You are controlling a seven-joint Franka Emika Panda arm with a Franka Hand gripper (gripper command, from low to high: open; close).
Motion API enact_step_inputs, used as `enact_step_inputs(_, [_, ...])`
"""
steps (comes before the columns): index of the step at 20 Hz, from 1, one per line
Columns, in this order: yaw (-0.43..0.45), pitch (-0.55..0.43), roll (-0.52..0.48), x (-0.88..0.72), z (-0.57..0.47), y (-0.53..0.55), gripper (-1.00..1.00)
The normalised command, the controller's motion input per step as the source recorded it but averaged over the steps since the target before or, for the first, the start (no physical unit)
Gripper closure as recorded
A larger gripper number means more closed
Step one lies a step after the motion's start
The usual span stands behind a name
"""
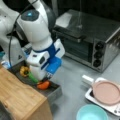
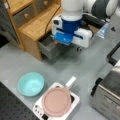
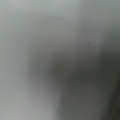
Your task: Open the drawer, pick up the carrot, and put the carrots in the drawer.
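The dark-grey drawer (image 1: 54, 93) (image 2: 49, 50) stands pulled out of the wooden-topped cabinet (image 1: 17, 96) (image 2: 37, 25). The orange carrot (image 1: 43, 85) lies inside it near the drawer's front end; in a front view only a sliver of the carrot (image 2: 56, 43) shows under the arm's blue hand. My gripper (image 1: 47, 78) hangs straight down over the drawer, its tips well above the carrot. The fingers are hidden by the hand in a front view at its top. The wrist view is a plain grey blur with nothing recognisable.
A round yellow item (image 1: 24, 71) and a long green vegetable (image 1: 33, 77) also lie in the drawer. A silver toaster oven (image 1: 85, 40) (image 2: 107, 92), a pink pan on a white stove (image 1: 106, 92) (image 2: 57, 101) and a teal bowl (image 1: 91, 112) (image 2: 31, 83) stand on the grey counter.
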Motion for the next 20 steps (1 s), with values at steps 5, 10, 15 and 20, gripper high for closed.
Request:
enact_step_inputs(5, [0.173, 0.143, -0.067, 0.11, 0.07, -0.28, -1.00])
enact_step_inputs(10, [0.170, 0.143, -0.064, 0.11, 0.07, -0.28, -1.00])
enact_step_inputs(15, [0.169, 0.142, -0.064, 0.11, 0.07, -0.28, -1.00])
enact_step_inputs(20, [0.157, 0.211, -0.080, 0.11, 0.08, -0.28, -1.00])
